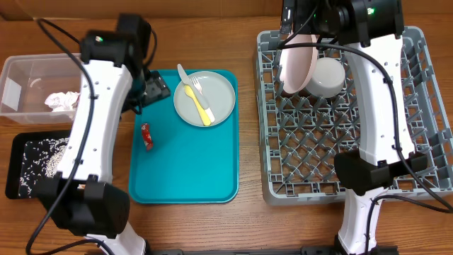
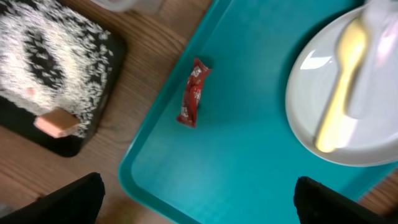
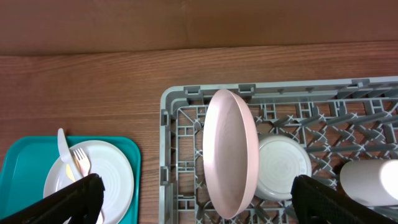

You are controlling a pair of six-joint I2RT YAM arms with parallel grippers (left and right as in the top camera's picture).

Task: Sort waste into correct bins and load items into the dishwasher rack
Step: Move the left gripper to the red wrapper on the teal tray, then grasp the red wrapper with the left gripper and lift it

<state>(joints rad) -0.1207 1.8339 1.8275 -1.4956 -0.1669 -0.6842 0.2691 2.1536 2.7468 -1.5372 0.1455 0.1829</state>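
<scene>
A: What did the left arm hide?
B: Part of the black tray (image 1: 10, 185) holding rice (image 2: 81, 56). The left gripper (image 2: 199, 202) stood wide, empty, near the red packet (image 2: 193, 93).
A: And rightward?
B: The right gripper (image 3: 199, 199) gaped empty at the dishwasher rack (image 3: 180, 102); a white cup (image 3: 373, 180) was cut off.

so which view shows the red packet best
Left wrist: the red packet lies large and unobstructed on the teal tray. Overhead shows it only small; right wrist misses it.
</scene>
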